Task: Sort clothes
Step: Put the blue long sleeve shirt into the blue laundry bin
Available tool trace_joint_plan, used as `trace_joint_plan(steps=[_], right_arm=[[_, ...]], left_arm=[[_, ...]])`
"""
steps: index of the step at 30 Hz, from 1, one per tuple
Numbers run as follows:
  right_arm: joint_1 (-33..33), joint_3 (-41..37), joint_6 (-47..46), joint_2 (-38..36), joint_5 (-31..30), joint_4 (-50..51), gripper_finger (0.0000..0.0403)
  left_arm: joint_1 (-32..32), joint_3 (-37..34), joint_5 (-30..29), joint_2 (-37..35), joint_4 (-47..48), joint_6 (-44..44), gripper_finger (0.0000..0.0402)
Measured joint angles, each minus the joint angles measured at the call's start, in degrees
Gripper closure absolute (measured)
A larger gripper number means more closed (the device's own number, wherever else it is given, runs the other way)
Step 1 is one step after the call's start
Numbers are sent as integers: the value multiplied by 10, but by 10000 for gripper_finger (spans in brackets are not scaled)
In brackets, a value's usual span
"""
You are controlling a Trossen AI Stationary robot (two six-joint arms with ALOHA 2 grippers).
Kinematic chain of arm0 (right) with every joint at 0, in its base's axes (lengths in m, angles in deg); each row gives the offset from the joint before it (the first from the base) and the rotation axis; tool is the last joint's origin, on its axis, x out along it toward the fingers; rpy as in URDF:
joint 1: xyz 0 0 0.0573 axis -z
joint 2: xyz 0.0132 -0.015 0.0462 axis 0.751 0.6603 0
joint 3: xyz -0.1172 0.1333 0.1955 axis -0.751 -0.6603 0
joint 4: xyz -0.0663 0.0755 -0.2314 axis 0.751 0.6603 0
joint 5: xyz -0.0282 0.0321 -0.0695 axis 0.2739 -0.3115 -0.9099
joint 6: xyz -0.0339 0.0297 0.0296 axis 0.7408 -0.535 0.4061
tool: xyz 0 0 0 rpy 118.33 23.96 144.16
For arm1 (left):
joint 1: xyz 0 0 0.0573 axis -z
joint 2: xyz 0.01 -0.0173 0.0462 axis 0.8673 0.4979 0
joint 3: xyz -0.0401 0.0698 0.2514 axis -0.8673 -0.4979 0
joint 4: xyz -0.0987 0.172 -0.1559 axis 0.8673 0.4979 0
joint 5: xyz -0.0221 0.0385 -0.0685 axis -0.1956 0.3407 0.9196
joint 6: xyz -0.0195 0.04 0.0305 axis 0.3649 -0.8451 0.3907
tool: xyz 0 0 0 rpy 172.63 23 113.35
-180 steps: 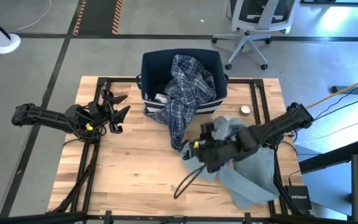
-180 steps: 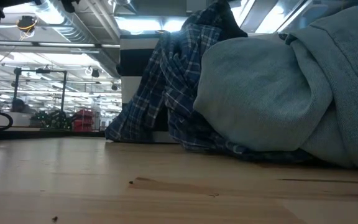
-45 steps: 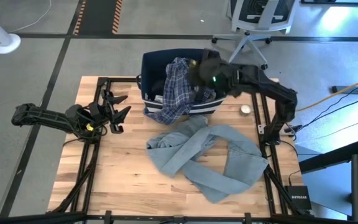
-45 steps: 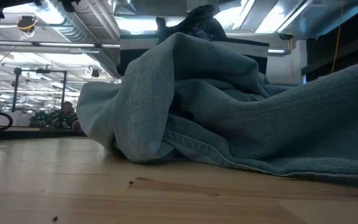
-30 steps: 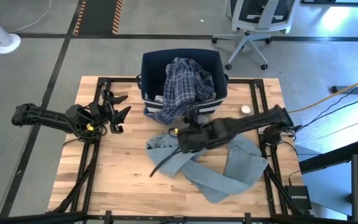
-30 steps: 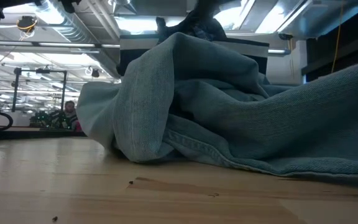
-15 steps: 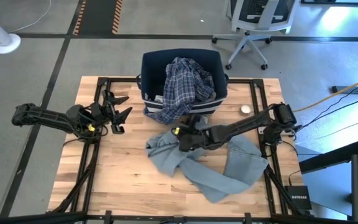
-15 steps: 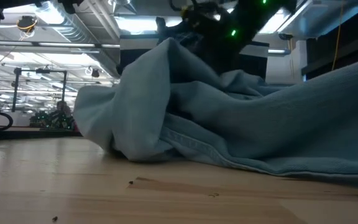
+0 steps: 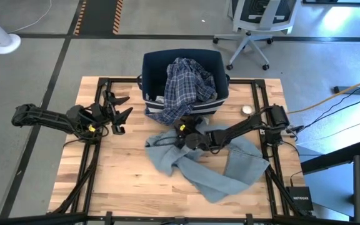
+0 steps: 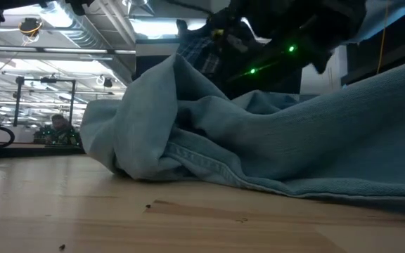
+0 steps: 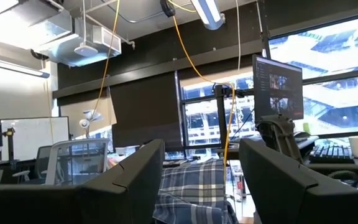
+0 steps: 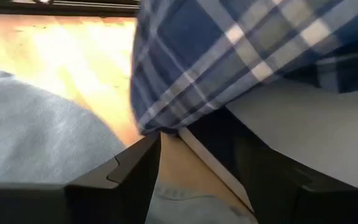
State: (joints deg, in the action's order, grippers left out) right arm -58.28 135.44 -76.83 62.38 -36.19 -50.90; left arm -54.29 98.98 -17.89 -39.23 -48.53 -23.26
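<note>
A: Where did the worktop (image 9: 124,181) stand with the sorting?

B: The grey garment (image 9: 220,172) lay spread over its middle and right, long axis running from the near right corner up toward the bin (image 9: 155,62). The plaid shirt (image 9: 186,81) was heaped in the bin, one tail hanging over the front wall.

A: And the arms?

B: The right arm reached low across the garment. The right pincer (image 9: 183,131) sat at the garment's upper edge, just below the shirt's hanging tail. Its fingers (image 12: 114,180) were spread apart, with nothing visibly between them; cloth lay right under them.

A: The left one?

B: The left pincer (image 9: 119,112) waited at the left edge, jaws spread, well apart from any cloth.

A: So which arm was nearer?

B: The right, by far. The garment lay directly beneath it and stretched away toward its own base, so a grasp looked likely from there.
</note>
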Motion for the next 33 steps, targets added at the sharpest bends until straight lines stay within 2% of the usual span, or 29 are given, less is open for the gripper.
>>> trace_joint_plan(steps=[5, 10, 17, 20, 23, 26, 31, 33], right_arm=[[19, 0, 18, 5, 28, -52, 178], [18, 2, 108, 5, 46, -156, 178], [17, 43, 226, 3, 153, -206, 179], [10, 73, 272, 0, 176, -203, 197], [0, 106, 336, -14, 180, -172, 234], [-8, 144, 402, -34, 159, -100, 277], [-9, 241, 481, -68, 144, 59, 344], [-5, 290, 512, -73, 112, 123, 366]], left_arm=[[0, 0, 0, 0, -1, 0, 194], [0, 0, 0, 0, -1, -5, 194], [0, 0, 0, 0, -1, -1, 194], [0, 0, 0, 0, -1, -4, 194], [0, 0, 0, 0, -1, -5, 194], [0, 0, 0, 0, -1, -2, 194], [0, 0, 0, 0, -2, -3, 194], [0, 0, 0, 0, -1, -2, 194]])
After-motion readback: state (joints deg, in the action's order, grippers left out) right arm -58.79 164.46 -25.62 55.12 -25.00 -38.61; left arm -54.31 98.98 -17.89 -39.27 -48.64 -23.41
